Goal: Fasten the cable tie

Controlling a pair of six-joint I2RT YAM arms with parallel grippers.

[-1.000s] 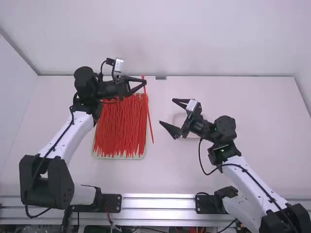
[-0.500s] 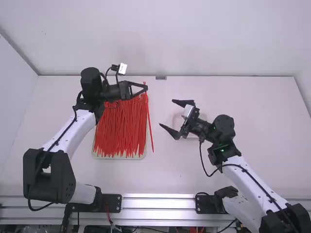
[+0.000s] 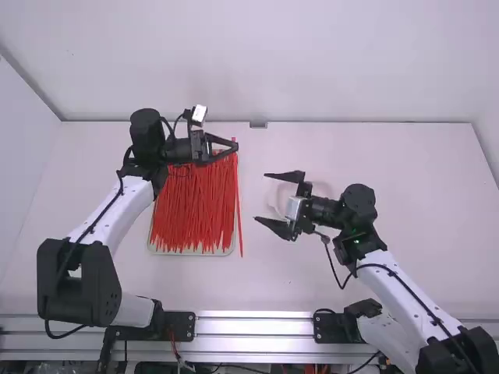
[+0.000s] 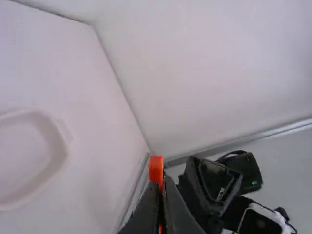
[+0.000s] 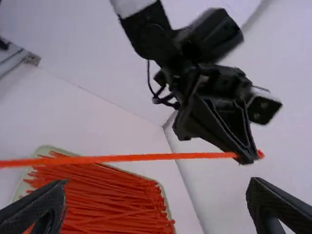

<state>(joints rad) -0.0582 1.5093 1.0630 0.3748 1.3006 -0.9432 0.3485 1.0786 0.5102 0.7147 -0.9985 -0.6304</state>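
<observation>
Jaws of the left gripper [image 3: 229, 145] are pinched shut on the head end of one red cable tie [image 3: 238, 204], and from above I see that gripper at the far end of the tray [image 3: 191, 252]. On its wrist camera the two fingers [image 4: 148, 212] meet, with the orange-red head poking out just past their tips. The tie runs straight and unlooped from that grip along the tray's right edge toward me. Its tail ends by the tray's near right corner, and I cannot tell whether the tail touches the table [image 3: 405, 171]. A pile of spare ties [image 3: 191, 202] covers the tray, just beside the held one. My right gripper [image 3: 265, 199] sits to the right of the held tie, near its lower half but apart from it. It points toward the tie with jaws spread wide and nothing between them. On the right wrist camera I see its two fingertips [image 5: 41, 202] far apart, and the tie crosses the gap ahead of them, clamped at one end by the left gripper.
</observation>
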